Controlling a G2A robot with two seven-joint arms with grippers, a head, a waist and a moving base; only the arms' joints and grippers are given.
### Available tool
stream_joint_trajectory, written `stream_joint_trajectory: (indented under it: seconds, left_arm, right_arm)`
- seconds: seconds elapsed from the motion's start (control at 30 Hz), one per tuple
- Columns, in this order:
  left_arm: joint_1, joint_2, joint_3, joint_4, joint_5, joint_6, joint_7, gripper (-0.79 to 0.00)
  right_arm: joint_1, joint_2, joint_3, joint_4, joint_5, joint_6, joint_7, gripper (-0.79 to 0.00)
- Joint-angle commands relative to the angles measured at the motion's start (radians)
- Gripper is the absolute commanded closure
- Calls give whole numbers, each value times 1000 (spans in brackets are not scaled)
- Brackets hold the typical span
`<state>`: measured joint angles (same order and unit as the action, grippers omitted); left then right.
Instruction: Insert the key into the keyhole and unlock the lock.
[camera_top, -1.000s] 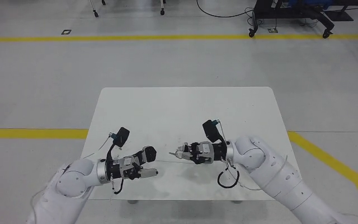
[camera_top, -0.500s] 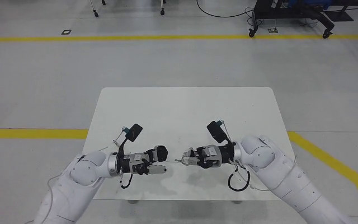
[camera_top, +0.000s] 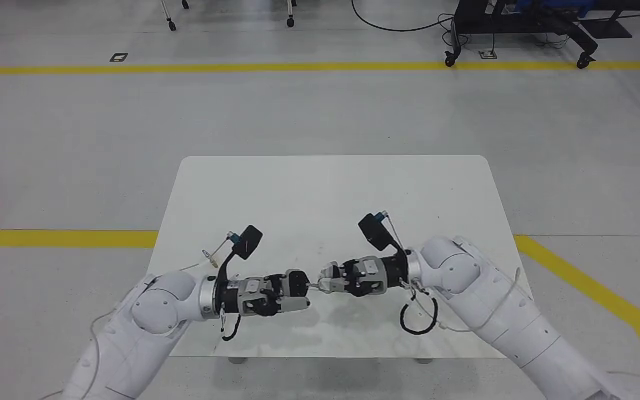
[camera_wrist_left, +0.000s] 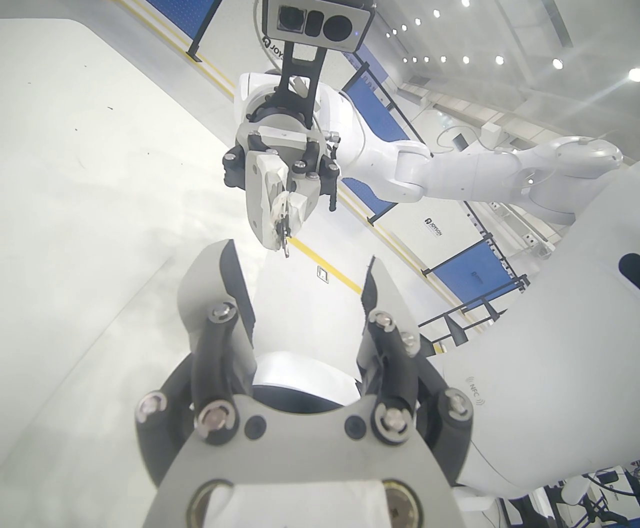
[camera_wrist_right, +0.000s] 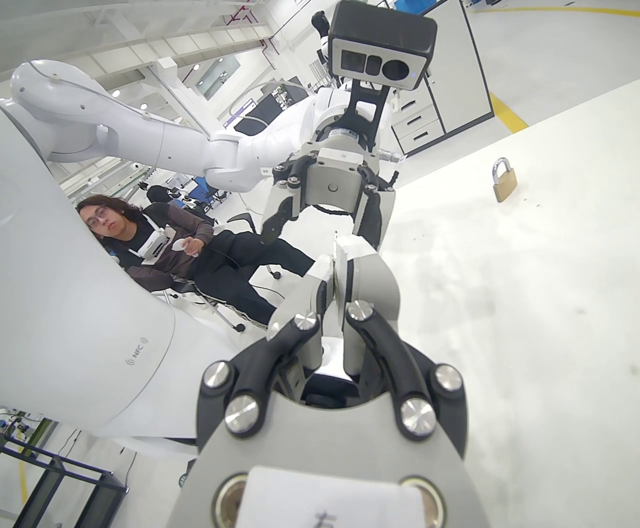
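The right gripper (camera_wrist_left: 280, 225) is clamped on the key (camera_wrist_left: 285, 242), whose tip points toward the left gripper (camera_wrist_left: 300, 272). That one has its fingers apart and holds nothing. The two are near, not touching. The padlock (camera_wrist_right: 504, 181) rests on the table (camera_wrist_right: 525, 300), well apart from both, probably nearer the left gripper.
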<state>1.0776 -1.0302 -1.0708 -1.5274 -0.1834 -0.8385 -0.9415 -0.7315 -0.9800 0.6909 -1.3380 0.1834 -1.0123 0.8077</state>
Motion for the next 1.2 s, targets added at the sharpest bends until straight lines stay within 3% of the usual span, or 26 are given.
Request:
stream_joint_trajectory:
  seconds: [0.0, 0.3, 0.57, 0.77, 0.87, 0.93, 1.17]
  left_arm:
    - [1, 0, 0, -2, 8, 9, 10, -372]
    - [0, 1, 4, -12, 41, 39, 37, -339]
    - [-4, 0, 14, -11, 61, 62, 51, 0]
    - [-6, 0, 19, -13, 76, 86, 61, 0]
    - [-2, 1, 9, -16, 112, 95, 92, 0]
    - [12, 2, -4, -21, 134, 90, 133, 0]
    - [53, 5, -27, -49, 161, 81, 199, 0]
  right_arm:
    - [3, -2, -4, 5, -1, 0, 0, 0]
    - [28, -10, -41, 28, -11, 0, 0, 0]
    - [44, -14, -59, 42, 2, 0, 0, 0]
    - [56, -13, -78, 42, 17, 0, 0, 0]
    - [59, -12, -79, 44, 31, 0, 0, -280]
    - [58, -10, -76, 46, 40, 0, 0, -314]
    - [52, -6, -68, 48, 48, 0, 0, -299]
